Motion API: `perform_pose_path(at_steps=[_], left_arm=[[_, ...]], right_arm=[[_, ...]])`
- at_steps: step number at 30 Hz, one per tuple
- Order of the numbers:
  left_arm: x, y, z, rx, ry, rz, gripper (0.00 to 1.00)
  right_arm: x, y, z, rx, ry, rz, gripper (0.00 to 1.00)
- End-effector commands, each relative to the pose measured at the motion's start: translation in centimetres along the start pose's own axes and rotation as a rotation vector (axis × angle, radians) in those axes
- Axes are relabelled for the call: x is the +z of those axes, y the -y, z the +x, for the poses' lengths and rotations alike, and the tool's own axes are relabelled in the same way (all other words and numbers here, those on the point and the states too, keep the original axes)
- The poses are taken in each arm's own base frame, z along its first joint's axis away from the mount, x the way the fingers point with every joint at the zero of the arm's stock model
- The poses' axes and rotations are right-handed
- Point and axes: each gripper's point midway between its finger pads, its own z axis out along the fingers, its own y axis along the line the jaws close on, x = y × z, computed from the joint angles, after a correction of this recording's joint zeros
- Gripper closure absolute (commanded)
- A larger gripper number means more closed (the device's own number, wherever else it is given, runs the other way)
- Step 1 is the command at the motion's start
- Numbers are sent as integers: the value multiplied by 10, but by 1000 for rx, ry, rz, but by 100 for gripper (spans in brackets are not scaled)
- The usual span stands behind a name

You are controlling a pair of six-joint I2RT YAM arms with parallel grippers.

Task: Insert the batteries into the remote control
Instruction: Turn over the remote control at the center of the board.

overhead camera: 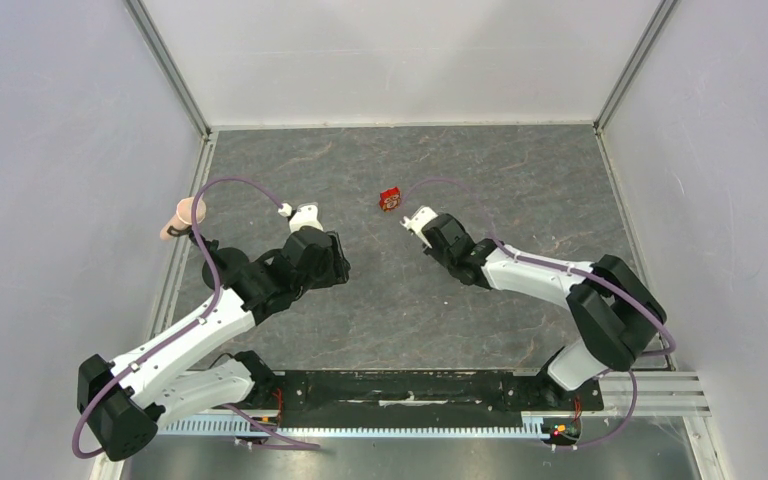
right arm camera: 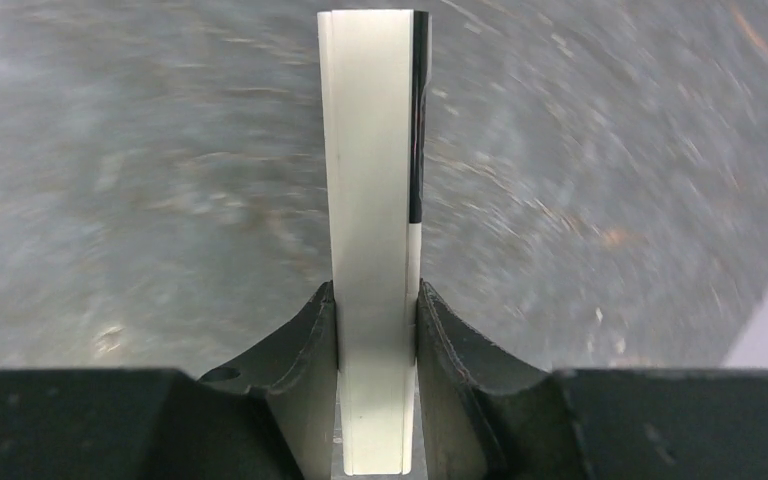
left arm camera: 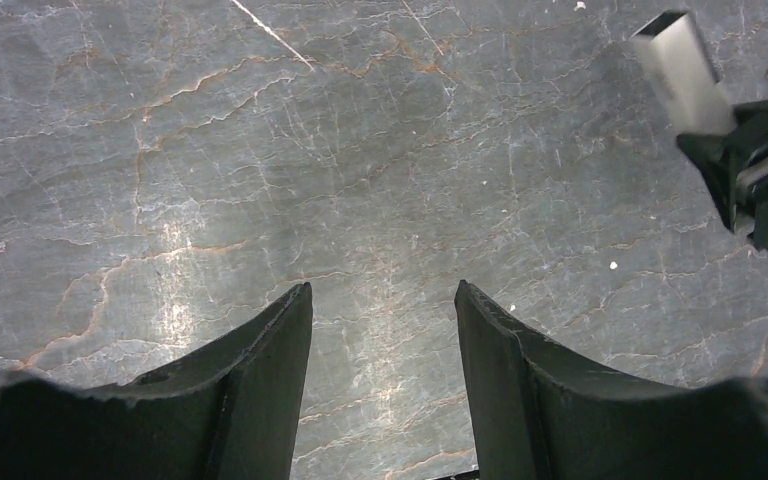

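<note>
Right tool (right arm camera: pixel 376 298) clamped across remote control (right arm camera: pixel 370 150), left tool (left arm camera: pixel 383 300) agape, empty; suggest laying it flat on the counter (left arm camera: pixel 260 150), recess up, before fetching batteries (none in view).

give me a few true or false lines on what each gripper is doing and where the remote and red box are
1. The right gripper is shut on the remote control. True.
2. The left gripper holds a battery. False: it is open and empty.
3. The red box sits on the table close to the right gripper. True.
4. The remote control lies flat on the table. False: it is clamped between the right gripper's fingers.
</note>
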Motion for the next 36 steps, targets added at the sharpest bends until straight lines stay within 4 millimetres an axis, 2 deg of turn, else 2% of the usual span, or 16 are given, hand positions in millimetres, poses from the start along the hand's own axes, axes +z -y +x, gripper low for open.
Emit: perform_pose_path(at_steps=[1, 6, 13, 17, 26, 33, 36], left_arm=[[-7, 6, -24, -26, 76, 8, 39], [-7, 5, -23, -12, 67, 5, 39], [-8, 1, -18, -14, 54, -5, 39], [-7, 0, -15, -12, 44, -7, 39], [-7, 0, -12, -4, 32, 1, 39], [-6, 6, -9, 15, 10, 30, 38], [-7, 7, -11, 14, 14, 35, 38]], right_arm=[[-4, 56, 2, 285, -31, 392, 73], [-1, 62, 18, 444, -68, 531, 67], [12, 50, 29, 486, -120, 541, 64], [14, 41, 34, 499, -143, 523, 54], [12, 22, 24, 587, -115, 428, 54], [-7, 38, 6, 664, -64, 414, 47], [-7, 46, 7, 696, -80, 339, 45]])
